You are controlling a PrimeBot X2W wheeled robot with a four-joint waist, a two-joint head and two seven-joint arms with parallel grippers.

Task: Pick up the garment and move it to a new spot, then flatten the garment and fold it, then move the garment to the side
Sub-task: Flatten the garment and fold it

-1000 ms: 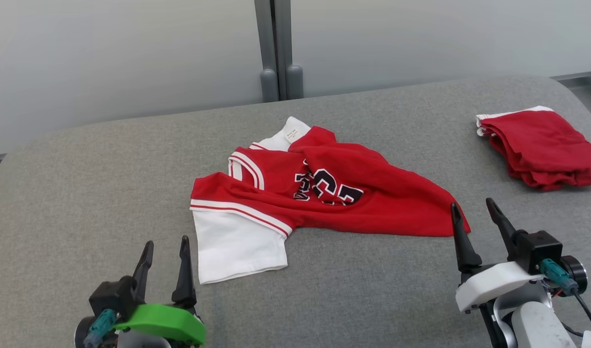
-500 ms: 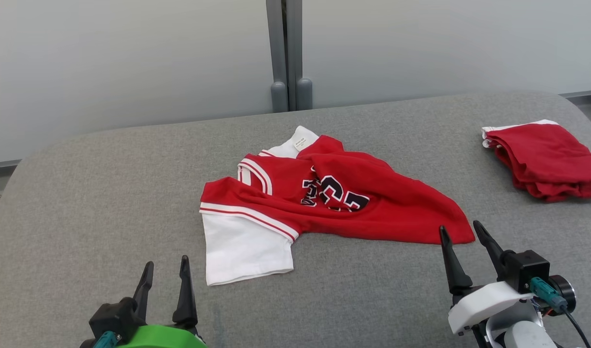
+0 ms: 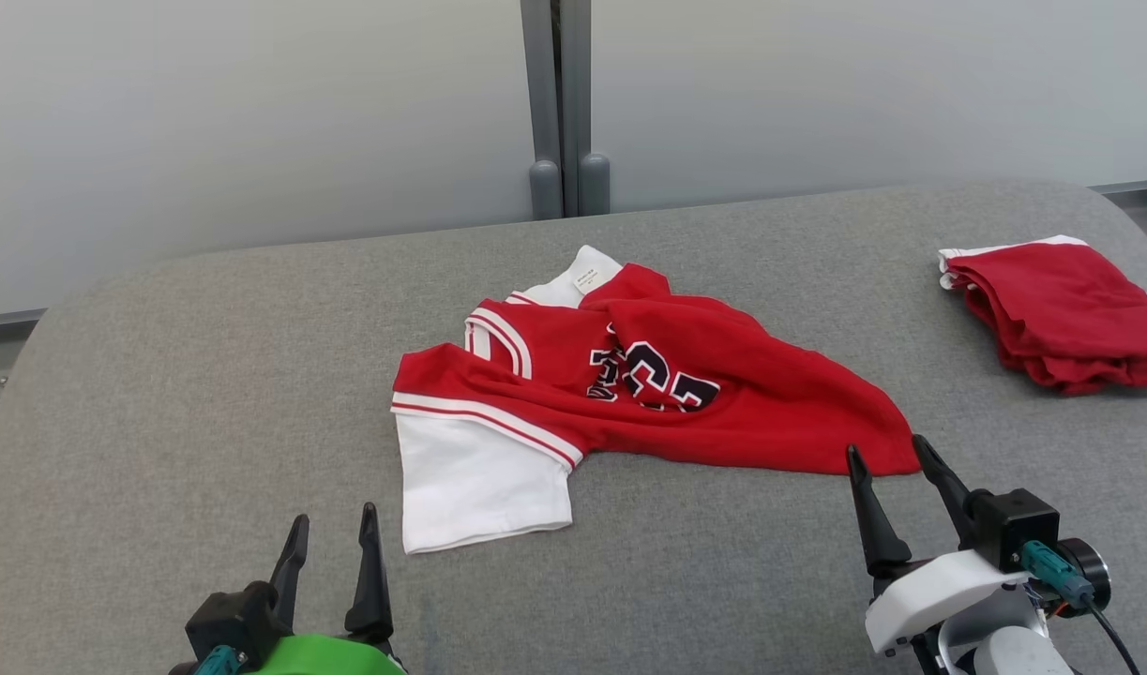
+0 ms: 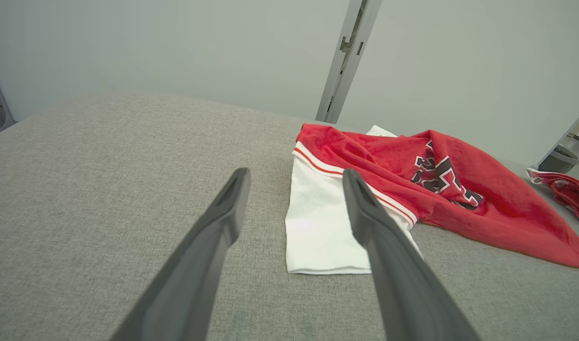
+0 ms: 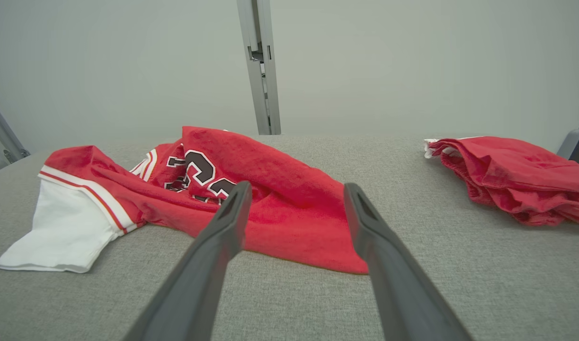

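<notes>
A crumpled red jersey with white sleeves and dark numbers, the garment [image 3: 648,394], lies mid-table on the grey padded surface [image 3: 188,394]. Its white sleeve [image 3: 475,483] points toward me. My left gripper [image 3: 334,525] stands open at the lower left, just short of that sleeve; in the left wrist view the garment [image 4: 412,184] lies ahead and to the right of the gripper [image 4: 296,175]. My right gripper [image 3: 887,455] is open at the lower right, its tips close to the garment's red hem corner. In the right wrist view the garment [image 5: 270,189] lies past the gripper [image 5: 294,189].
A second red garment [image 3: 1061,309], folded into a pile, rests at the table's far right edge, seen also in the right wrist view as the red pile [image 5: 512,175]. A grey wall with a vertical post [image 3: 564,103] stands behind the table.
The camera view shifted up and left, so everything sits slightly lower-right in frame. Both grippers drew back toward the bottom edge, staying open. The garment lies as before.
</notes>
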